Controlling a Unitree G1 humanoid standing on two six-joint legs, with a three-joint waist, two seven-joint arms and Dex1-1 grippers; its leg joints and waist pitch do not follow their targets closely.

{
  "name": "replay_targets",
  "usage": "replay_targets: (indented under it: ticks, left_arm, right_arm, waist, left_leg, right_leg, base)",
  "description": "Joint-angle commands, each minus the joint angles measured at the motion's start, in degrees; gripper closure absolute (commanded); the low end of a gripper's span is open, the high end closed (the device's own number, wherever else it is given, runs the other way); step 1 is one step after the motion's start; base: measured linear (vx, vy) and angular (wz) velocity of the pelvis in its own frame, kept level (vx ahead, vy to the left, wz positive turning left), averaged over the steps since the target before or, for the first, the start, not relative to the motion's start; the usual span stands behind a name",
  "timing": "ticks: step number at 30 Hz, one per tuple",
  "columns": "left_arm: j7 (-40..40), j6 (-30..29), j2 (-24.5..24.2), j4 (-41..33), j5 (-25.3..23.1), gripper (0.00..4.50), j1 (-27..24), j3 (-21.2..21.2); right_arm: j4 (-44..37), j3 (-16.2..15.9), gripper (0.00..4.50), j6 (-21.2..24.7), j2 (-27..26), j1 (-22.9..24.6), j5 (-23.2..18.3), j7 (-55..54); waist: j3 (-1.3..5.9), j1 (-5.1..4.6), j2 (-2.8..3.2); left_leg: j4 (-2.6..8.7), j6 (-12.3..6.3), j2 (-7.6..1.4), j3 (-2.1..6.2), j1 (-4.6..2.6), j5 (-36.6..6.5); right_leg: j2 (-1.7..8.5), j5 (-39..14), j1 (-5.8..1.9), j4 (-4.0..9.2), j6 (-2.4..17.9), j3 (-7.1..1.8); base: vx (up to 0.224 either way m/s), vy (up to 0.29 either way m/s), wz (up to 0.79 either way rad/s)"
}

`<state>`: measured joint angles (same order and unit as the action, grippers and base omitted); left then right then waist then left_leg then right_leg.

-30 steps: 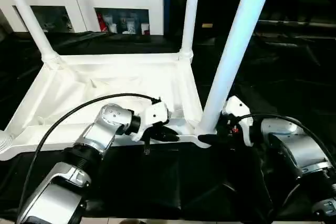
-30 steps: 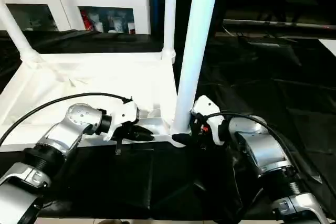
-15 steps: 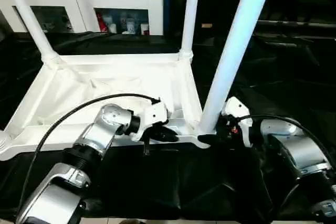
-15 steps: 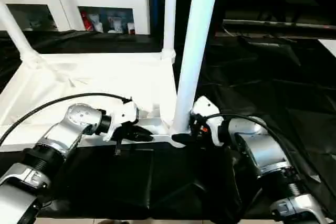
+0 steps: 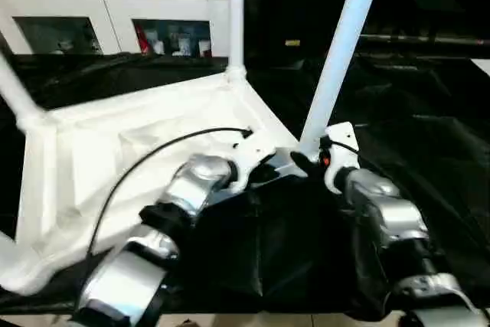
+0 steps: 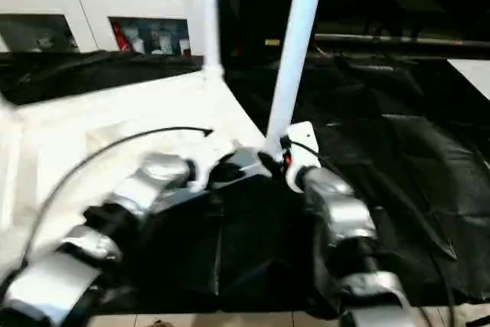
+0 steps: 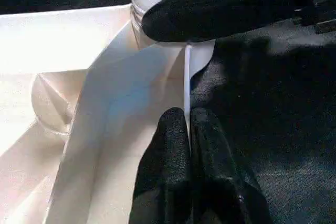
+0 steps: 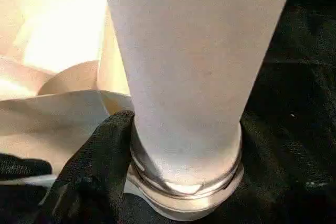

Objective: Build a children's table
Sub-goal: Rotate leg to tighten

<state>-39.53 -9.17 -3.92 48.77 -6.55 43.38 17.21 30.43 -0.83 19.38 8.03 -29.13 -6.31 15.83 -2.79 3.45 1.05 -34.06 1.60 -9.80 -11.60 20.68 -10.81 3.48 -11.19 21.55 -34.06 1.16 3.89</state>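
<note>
Since the earlier frames the upturned children's table (image 5: 145, 143) had swung round on the black-covered table (image 5: 429, 151): its near right corner, which had faced the robot squarely, now pointed toward the middle between the two arms, and its long edge ran off diagonally to the near left. Both forearms had drawn inward and met at that corner.

It lay top-down with its ribbed underside up. Three legs were standing in corner sockets: a near leg (image 5: 341, 44) at the right corner, a far leg (image 5: 235, 13) behind it, and a left leg (image 5: 14, 89) at the picture's edge.

The left tool (image 7: 188, 129) was pinched shut on the thin rim of the tabletop just beside the near socket, one black finger (image 7: 168, 150) on each side of the rim. The right tool (image 5: 305, 162) was closed around the foot of the near leg, where the tube met its ringed socket (image 8: 184, 187); one black finger (image 8: 100, 156) pressed against the collar.

A white glass-door cabinet (image 5: 115, 5) stood behind.
</note>
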Motion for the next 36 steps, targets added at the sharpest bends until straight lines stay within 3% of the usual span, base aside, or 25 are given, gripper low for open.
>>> replay_targets:
  ticks: [1, 5, 6, 8, 9, 11, 16, 20, 22, 27, 32, 36]
  left_arm:
    - [2.34, -1.01, 0.42, 2.89, -1.95, 4.5, 0.42, 0.5]
    - [2.99, -0.44, 0.22, 4.63, -2.12, 4.5, 0.85, 0.62]
    - [2.98, -0.49, -0.03, 4.66, -2.07, 4.5, 0.88, 0.59]
    - [2.3, 0.17, -0.93, 4.54, -2.15, 4.5, 0.91, 0.58]
    - [0.92, 1.03, -2.01, 4.05, -2.26, 4.5, 0.69, 0.68]
    - [-0.79, 1.78, -3.03, 3.52, -2.27, 4.5, 0.33, 0.8]
    - [-6.66, 4.79, -6.32, 1.46, -2.23, 4.5, -1.08, 1.86]
    - [-16.24, 7.17, -10.0, -2.24, -0.09, 4.5, -3.15, 2.74]
    - [-21.6, 7.5, -11.54, -4.47, 1.32, 4.5, -4.45, 3.29]
    - [-27.22, 8.9, -13.58, -6.92, 2.9, 4.5, -6.05, 3.38]
    - [-28.05, 8.88, -14.54, -8.17, 3.03, 4.5, -6.77, 3.26]
    - [-28.2, 8.71, -14.61, -8.61, 2.86, 4.5, -7.07, 3.35]
  right_arm:
    - [3.73, -1.28, 1.43, 1.19, -1.07, 0.86, 1.56, -0.97]
    - [4.54, -1.25, 1.06, -1.77, -1.39, 0.16, 1.88, -1.67]
    - [4.65, -1.57, 0.99, -2.46, -1.04, -0.05, 2.47, -1.9]
    - [4.82, -2.16, 0.75, -3.06, 0.38, -0.91, 3.37, -0.8]
    - [3.96, -2.66, 0.71, -2.38, 2.35, -1.57, 3.22, 2.66]
    - [3.18, -3.44, 0.65, -1.87, 4.55, -1.92, 3.36, 6.38]
    - [-0.94, -6.11, 0.65, 0.23, 10.69, -1.03, 3.06, 17.36]
    - [-5.98, -7.86, 0.65, 3.06, 16.15, 0.97, 0.63, 27.02]
    - [-7.17, -7.98, 0.65, 2.89, 17.29, 1.53, -0.35, 29.5]
    - [-9.7, -8.55, 0.65, 3.93, 18.84, 2.51, -2.19, 34.92]
    - [-15.24, -9.86, 0.65, 6.14, 19.92, 4.36, -5.44, 41.2]
    - [-17.71, -11.34, 0.65, 6.49, 21.33, 5.65, -6.07, 44.86]
  waist:
    - [2.68, -0.24, -0.06]
    - [2.54, -0.44, 0.04]
    - [2.6, -0.47, -0.18]
    - [2.58, -0.48, -0.06]
    - [2.6, -0.53, -0.45]
    - [2.67, -0.45, -0.32]
    - [3.33, -0.12, -0.6]
    - [3.43, 0.4, -0.57]
    - [3.49, 0.58, -0.6]
    - [3.41, 0.8, -0.45]
    - [3.21, 1.43, -0.54]
    - [3.25, 1.89, -0.68]
  left_leg:
    - [4.63, 0.57, -3.71, 2.62, -1.25, -18.02]
    - [4.77, 1.28, -3.73, 2.85, -1.73, -21.0]
    - [4.81, 1.25, -3.69, 2.84, -1.6, -20.91]
    - [4.88, 1.19, -3.76, 2.89, -1.52, -20.78]
    - [4.88, 0.84, -3.69, 2.86, -1.33, -20.4]
    - [4.78, 0.23, -3.74, 2.74, -1.2, -19.39]
    - [4.19, -2.53, -3.8, 2.35, -0.27, -11.73]
    - [3.93, -4.49, -4.07, 2.16, -0.07, -8.16]
    - [3.86, -4.58, -4.19, 2.07, 0.01, -7.61]
    - [3.92, -4.19, -4.42, 1.87, -0.25, -7.85]
    - [4.08, -3.16, -4.51, 1.92, -0.49, -9.93]
    - [4.1, -2.96, -4.54, 1.92, -0.56, -8.92]
  right_leg:
    - [5.93, -23.62, -1.11, 5.95, 9.05, -3.11]
    - [5.96, -27.06, -0.79, 6.32, 7.91, -3.06]
    - [6.02, -26.93, -0.87, 6.31, 7.77, -3.09]
    - [6.05, -26.53, -0.86, 6.3, 7.82, -3.09]
    - [6.0, -26.36, -1.05, 6.16, 7.8, -3.08]
    - [6.09, -25.31, -1.14, 6.16, 8.0, -3.22]
    - [5.98, -12.84, -1.93, 4.6, 11.32, -3.3]
    - [5.84, -6.94, -2.25, 3.83, 13.33, -3.17]
    - [5.89, -5.6, -2.27, 3.44, 14.25, -3.1]
    - [5.74, -4.91, -2.02, 3.28, 15.14, -3.08]
    - [5.94, -10.05, -1.94, 3.77, 13.56, -3.2]
    - [5.96, -10.23, -1.8, 3.73, 13.07, -3.28]
  base:
    - [0.0, 0.0, 0.0]
    - [0.0, 0.0, 0.0]
    - [0.0, 0.0, 0.0]
    - [0.0, 0.0, 0.0]
    - [0.0, 0.0, 0.0]
    - [0.0, 0.0, 0.0]
    - [0.0, 0.0, 0.0]
    - [0.0, 0.0, 0.0]
    - [0.0, 0.0, 0.0]
    - [0.0, 0.0, 0.0]
    - [0.0, 0.0, 0.0]
    - [0.0, 0.0, 0.0]
